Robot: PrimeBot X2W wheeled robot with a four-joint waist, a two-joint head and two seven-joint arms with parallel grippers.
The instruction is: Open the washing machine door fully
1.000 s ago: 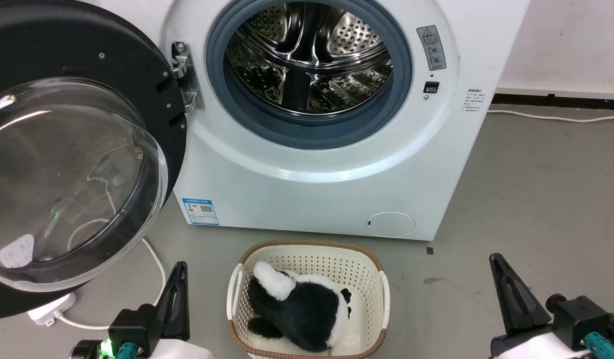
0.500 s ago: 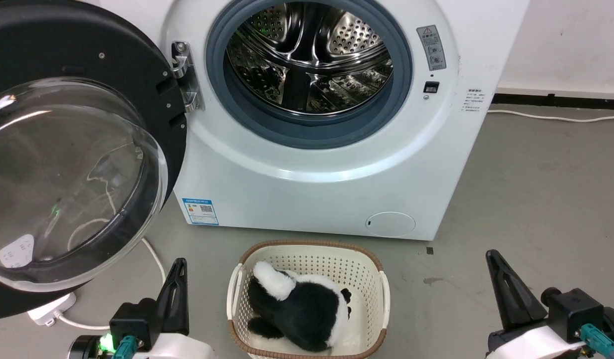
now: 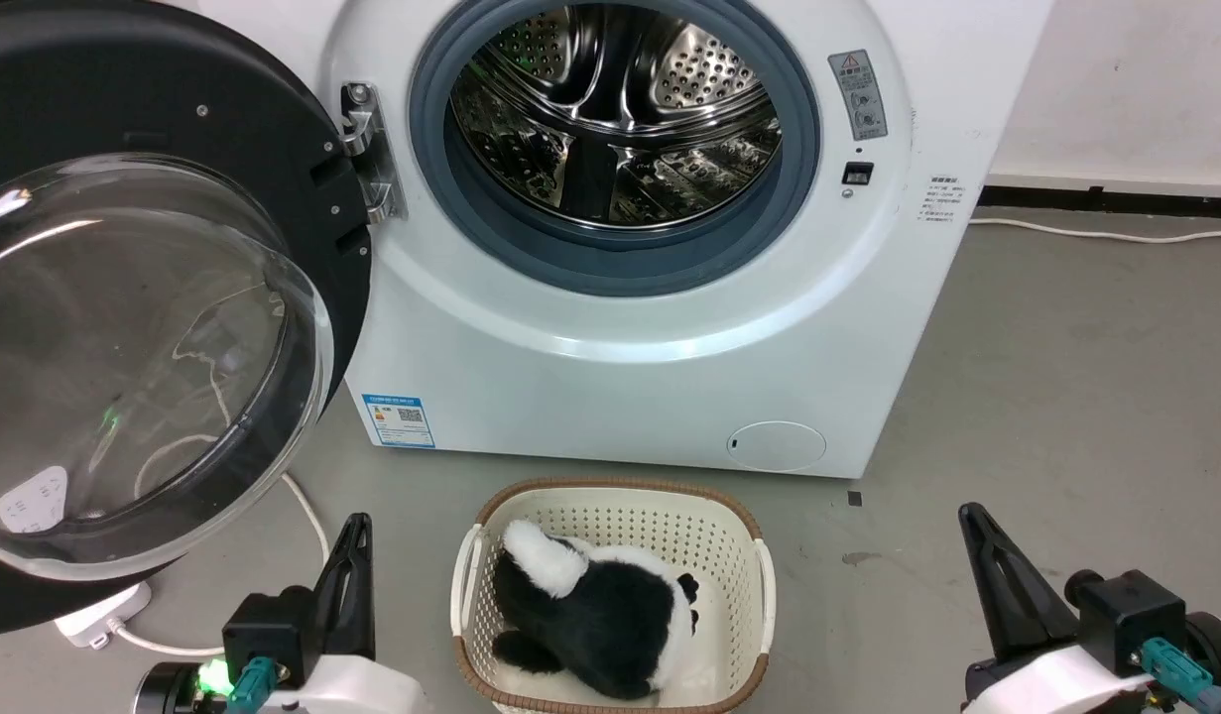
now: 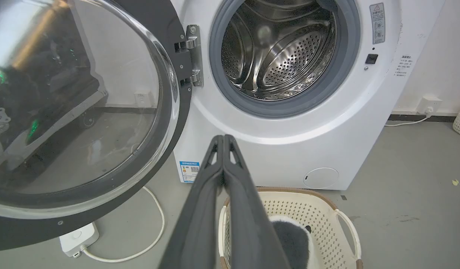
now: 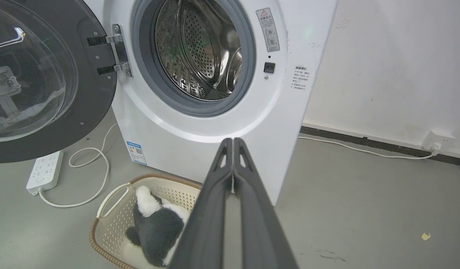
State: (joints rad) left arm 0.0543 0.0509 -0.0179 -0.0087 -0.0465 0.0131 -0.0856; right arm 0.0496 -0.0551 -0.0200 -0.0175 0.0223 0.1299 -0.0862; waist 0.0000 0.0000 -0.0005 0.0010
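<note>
so the door point(image 3: 174, 79) is swung way out to the left of the washer point(image 3: 620, 367), hanging off its metal hinge point(image 3: 370, 149) at the left edge of the opening. its inner side faces the near side, with the clear glass bowl point(image 3: 124, 367) bulging out toward the robot. the steel drum point(image 3: 620, 109) is in plain view behind the grey seal. the left gripper point(image 4: 223, 137) sits low at the near left, both fingers pressed flat together with nothing between them, near the door's lower edge but not touching it. the right gripper point(image 5: 233, 140) is the same deal at the near right, pinched closed on nothing and well apart from the door. between the two, on the grey floor point(image 3: 1066, 397) just in front of the washer, is a cream basket point(image 3: 610, 488) with a black and white plush point(image 3: 600, 620) lying in it. a white power strip point(image 3: 99, 617) lies on the floor below the door's bottom edge.
</note>
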